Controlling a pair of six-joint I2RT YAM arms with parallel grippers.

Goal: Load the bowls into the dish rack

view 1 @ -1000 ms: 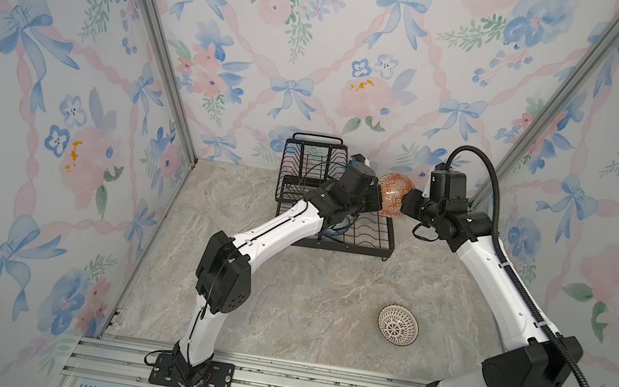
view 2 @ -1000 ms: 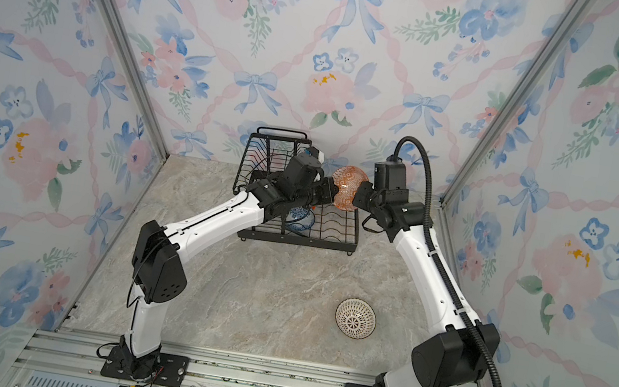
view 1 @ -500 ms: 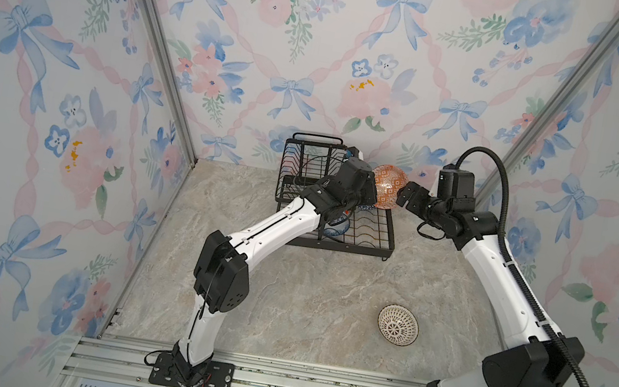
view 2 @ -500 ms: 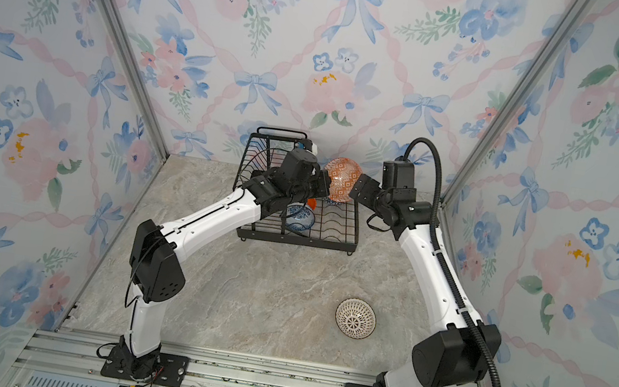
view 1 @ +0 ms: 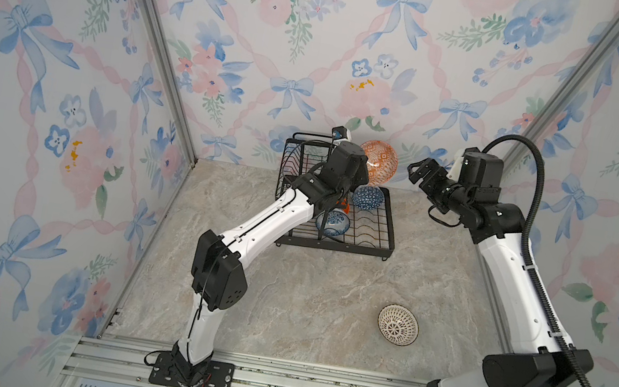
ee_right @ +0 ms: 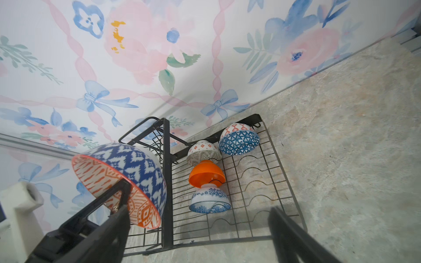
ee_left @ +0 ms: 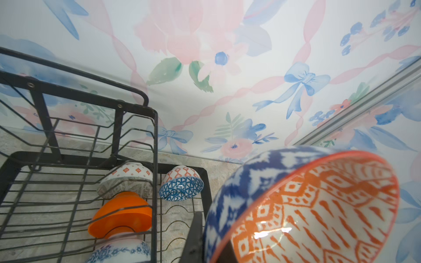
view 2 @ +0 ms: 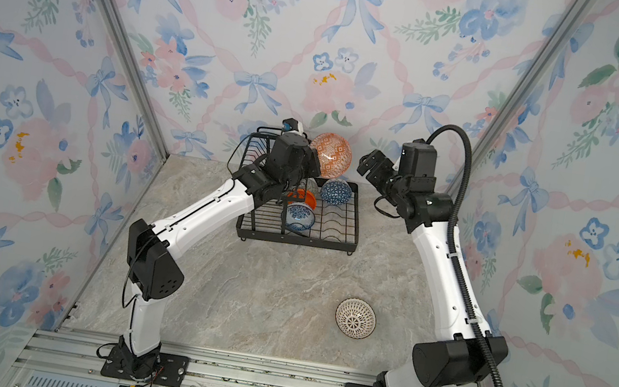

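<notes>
Nearest me, the white lattice bowl [view 1: 398, 325] sits alone on open worktop [view 1: 297, 285], with room on every side. Farther back, the dish rack [view 1: 353, 251] holds four bowls [ee_right: 206, 173], and the slots by its right edge stand free. Raised above the rack, my left end effector [ee_left: 212, 248] pinches the orange-red patterned bowl [view 1: 378, 162] by its rim. The right end effector [view 1: 417, 172], spread wide and empty, hangs near that bowl, not touching.

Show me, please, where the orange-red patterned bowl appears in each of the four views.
Top view: orange-red patterned bowl raised over the far right corner of the dish rack, near the back wall.
Top view: the bowl in the same place, beside the left arm's wrist.
Left wrist: the bowl close to the lens.
Right wrist: the bowl held at its rim by the left gripper.
Shared landmark: the dish rack.
</notes>
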